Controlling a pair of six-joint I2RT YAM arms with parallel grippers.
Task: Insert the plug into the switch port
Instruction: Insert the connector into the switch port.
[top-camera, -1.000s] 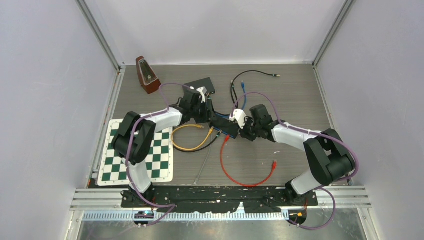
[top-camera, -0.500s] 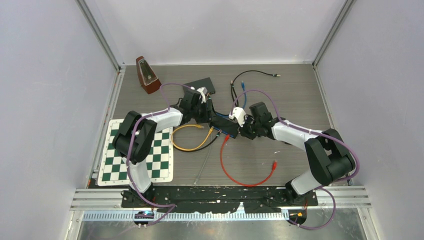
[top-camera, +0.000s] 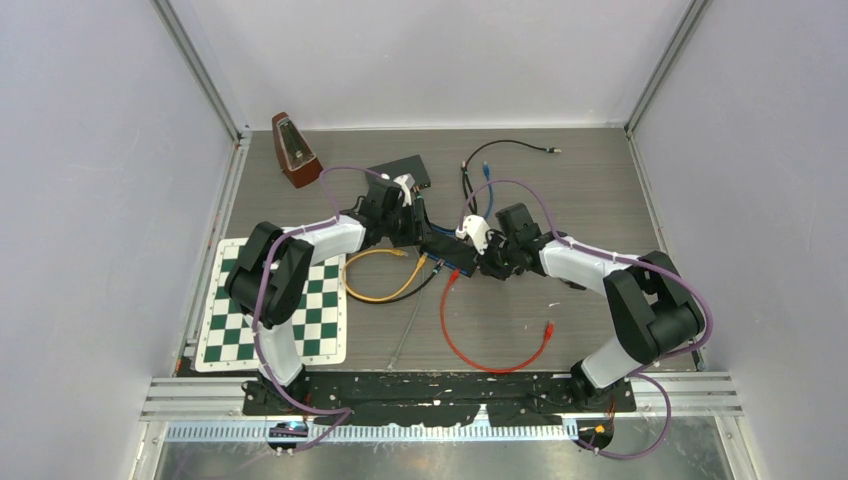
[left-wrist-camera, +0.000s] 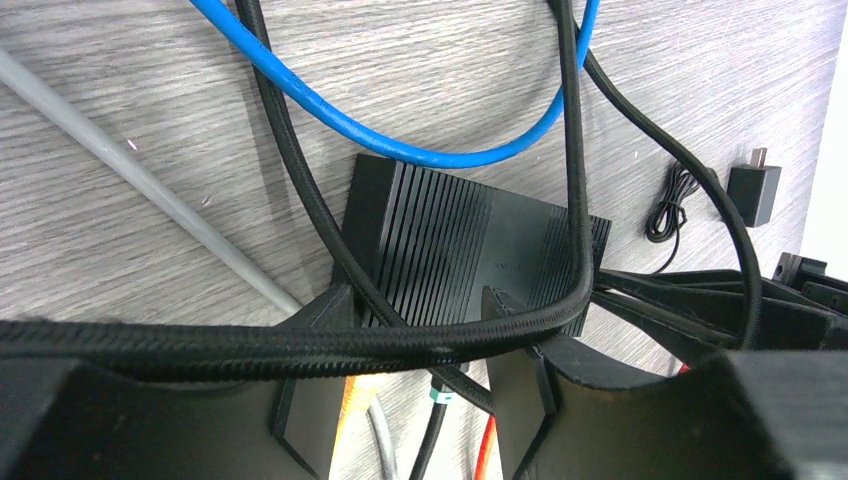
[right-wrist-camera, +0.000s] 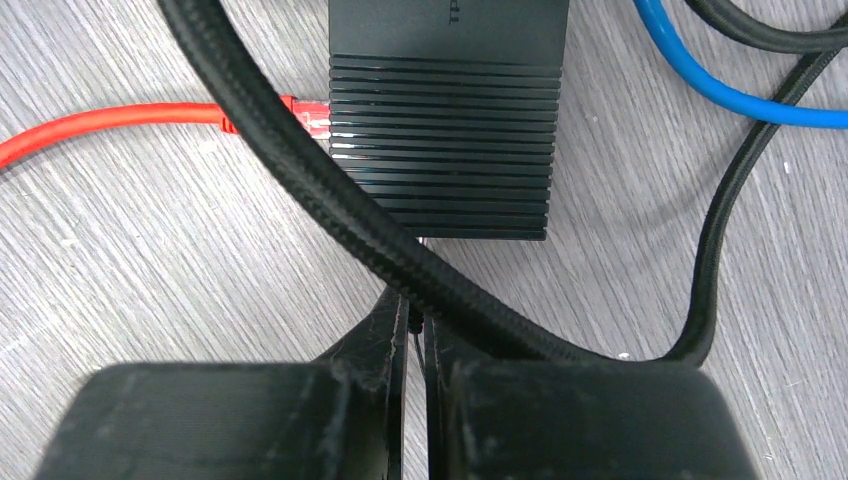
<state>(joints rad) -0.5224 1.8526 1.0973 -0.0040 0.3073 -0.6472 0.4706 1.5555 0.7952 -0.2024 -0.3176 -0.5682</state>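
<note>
Two grippers: left gripper (left-wrist-camera: 418, 305) half-spread astride switch (left-wrist-camera: 460, 230), hold unclear; right gripper (right-wrist-camera: 412, 322) pinched shut on plug.
Plug (right-wrist-camera: 312, 112): between right gripper's fingertips, tip pointing at switch's near edge.

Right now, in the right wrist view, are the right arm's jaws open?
No, the right jaws are shut, their fingers pressed together near the switch.

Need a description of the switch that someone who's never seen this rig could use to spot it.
Start at the grey wood-grain table and go to its middle, where the cables bunch together. The switch is the small black box there, with a red cable ending at its side. Its ribbed top sets it apart from the smooth black plate lying farther back.
</note>
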